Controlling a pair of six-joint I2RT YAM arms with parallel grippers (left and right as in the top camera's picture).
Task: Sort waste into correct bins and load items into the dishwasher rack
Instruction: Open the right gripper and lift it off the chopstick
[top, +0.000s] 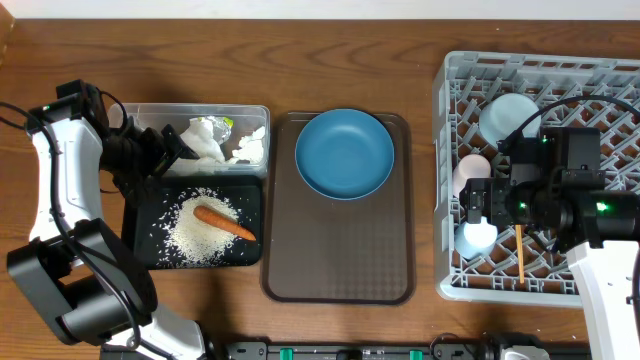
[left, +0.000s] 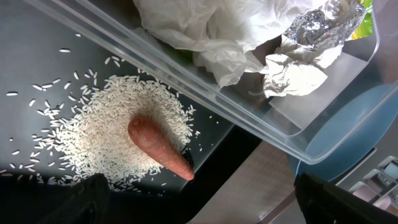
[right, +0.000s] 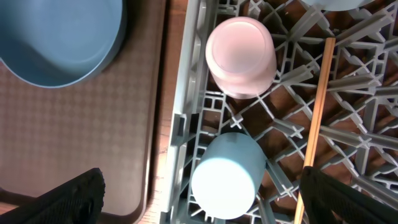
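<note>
The grey dishwasher rack (top: 450, 270) (right: 186, 93) fills the right side. In it stand a pink cup (top: 470, 170) (right: 241, 53) and a light blue cup (top: 477, 237) (right: 227, 177), both upside down, with a wooden chopstick (top: 520, 255) (right: 317, 112) beside them. My right gripper (top: 478, 212) (right: 205, 199) is open, its fingers wide on either side of the light blue cup and clear of it. A pale bowl (top: 508, 115) lies further back. My left gripper (top: 178, 150) (left: 199, 202) hangs open over the black tray (top: 140, 240) (left: 31, 56), holding nothing. On that tray a carrot (top: 225, 222) (left: 158, 146) lies on rice (top: 195, 235) (left: 106, 124).
The clear tub (top: 150, 110) (left: 249, 118) behind the black tray holds crumpled napkins (top: 205, 140) (left: 205, 31) and foil (left: 323, 22). A brown serving tray (top: 335, 260) (right: 74, 137) in the middle carries a large blue dish (top: 345, 152) (right: 56, 37).
</note>
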